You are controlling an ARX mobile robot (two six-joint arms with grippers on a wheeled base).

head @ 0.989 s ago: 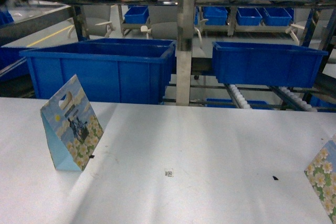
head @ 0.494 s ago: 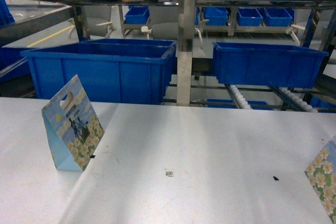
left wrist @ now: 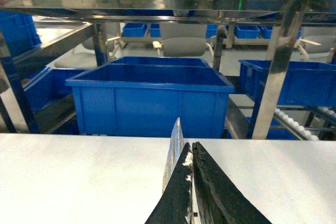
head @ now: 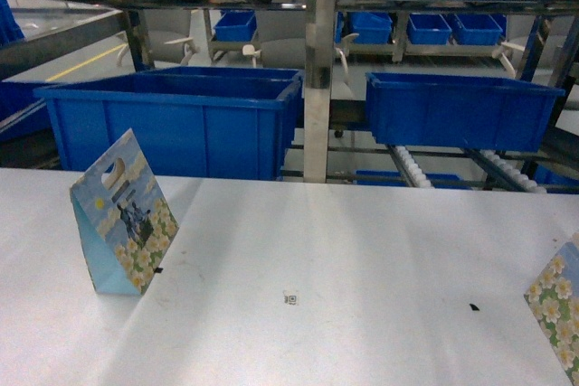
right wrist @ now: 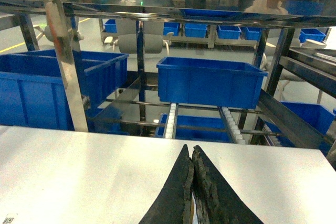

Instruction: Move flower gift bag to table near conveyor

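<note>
The flower gift bag (head: pixel 122 219) stands upright on the left of the white table (head: pixel 362 241), its floral face toward me and nothing touching it. In the left wrist view the flower gift bag (left wrist: pixel 173 148) shows edge-on just beyond and left of my left gripper (left wrist: pixel 191 144), whose jaws are shut and hold nothing. My right gripper (right wrist: pixel 190 148) is shut over bare table (right wrist: pixel 79 171); a thin pale sliver shows low between its fingers. Neither gripper appears in the head view. The conveyor (head: pixel 412 169) with white rollers runs behind the table's far edge.
A second floral bag (head: pixel 556 309) stands at the table's right edge. Big blue bins (head: pixel 172 124) (head: pixel 461 110) sit on the steel rack behind the table, with a steel upright (head: pixel 318 79) between them. A small code mark (head: pixel 290 297) and black specks (head: pixel 473 306) lie on the table.
A dark blurred shape at the top left of the head view one second ago is gone. The flower gift bag has stayed where it stood.
</note>
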